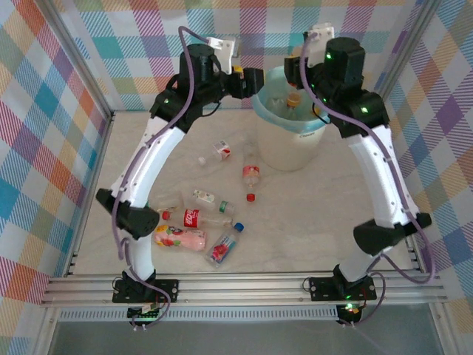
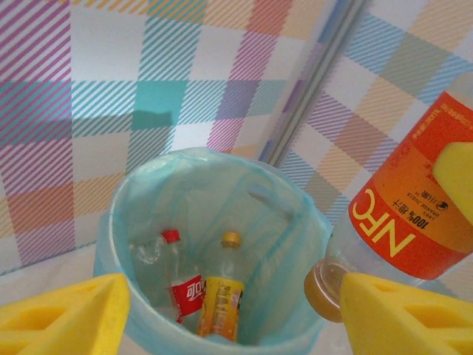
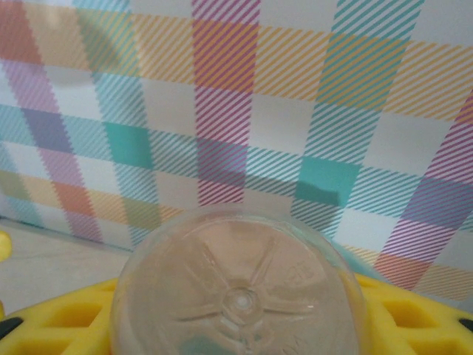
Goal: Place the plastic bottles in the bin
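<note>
Top external view: a pale tabletop (image 1: pixel 332 222) carried the bin (image 1: pixel 295 155) at its far side, right of centre, with both arms reaching over it. The left gripper (image 1: pixel 250 80) hung beside the rim, fingers wide apart and empty. The right gripper (image 1: pixel 297 83) clasped an orange-labelled bottle (image 2: pixel 414 214) cap-down above the bin. At least three bottles (image 2: pixel 222 296) lay inside it. Several loose bottles (image 1: pixel 199 218) lay on the tabletop near the left arm.

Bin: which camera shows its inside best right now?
Left wrist: it looks down into the bin, bottles visible inside. Top external shows the bin partly under the arms. Right wrist faces the held bottle, base on.
</note>
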Tool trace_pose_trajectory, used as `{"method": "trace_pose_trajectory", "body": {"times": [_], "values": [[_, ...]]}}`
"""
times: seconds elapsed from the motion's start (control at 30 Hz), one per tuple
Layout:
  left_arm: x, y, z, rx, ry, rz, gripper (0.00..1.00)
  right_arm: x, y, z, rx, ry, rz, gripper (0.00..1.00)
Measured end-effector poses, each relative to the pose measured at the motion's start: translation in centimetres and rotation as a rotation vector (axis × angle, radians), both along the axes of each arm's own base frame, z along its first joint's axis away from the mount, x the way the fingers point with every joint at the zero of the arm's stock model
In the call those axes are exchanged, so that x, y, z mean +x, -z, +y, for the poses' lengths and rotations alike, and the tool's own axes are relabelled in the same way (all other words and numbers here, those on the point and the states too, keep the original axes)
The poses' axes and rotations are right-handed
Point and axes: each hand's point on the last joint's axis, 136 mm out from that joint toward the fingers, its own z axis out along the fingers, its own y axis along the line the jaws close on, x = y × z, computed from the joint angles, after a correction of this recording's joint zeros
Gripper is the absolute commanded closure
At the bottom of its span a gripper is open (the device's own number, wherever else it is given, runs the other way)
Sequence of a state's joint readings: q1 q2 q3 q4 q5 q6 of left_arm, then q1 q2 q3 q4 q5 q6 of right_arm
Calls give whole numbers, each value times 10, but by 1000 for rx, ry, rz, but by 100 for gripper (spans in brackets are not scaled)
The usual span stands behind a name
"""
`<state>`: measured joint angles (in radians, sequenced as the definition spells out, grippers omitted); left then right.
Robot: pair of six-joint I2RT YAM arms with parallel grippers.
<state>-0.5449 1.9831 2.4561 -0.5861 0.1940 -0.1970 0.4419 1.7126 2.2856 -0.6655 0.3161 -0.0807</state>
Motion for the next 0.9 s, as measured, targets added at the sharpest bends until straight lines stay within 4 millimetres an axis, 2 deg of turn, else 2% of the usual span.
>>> {"method": "trace_pose_trajectory", "body": {"times": [0.17,0.23,0.4,0.5,0.73,0.9], "values": [[49,42,-2,-26,-22,95,26,46,24,5,-72,83,21,50],[65,64,-3,-30,-28,140,26,63,43,7,-94,112,50,51],[85,103,-4,-38,-33,226,26,97,83,15,-126,159,101,49],[87,110,-5,-39,-25,242,26,113,106,20,-128,173,133,49],[86,106,-6,-46,-6,239,26,142,156,33,-150,183,182,46],[83,111,-5,-36,2,258,27,157,180,22,-188,232,205,43]]}}
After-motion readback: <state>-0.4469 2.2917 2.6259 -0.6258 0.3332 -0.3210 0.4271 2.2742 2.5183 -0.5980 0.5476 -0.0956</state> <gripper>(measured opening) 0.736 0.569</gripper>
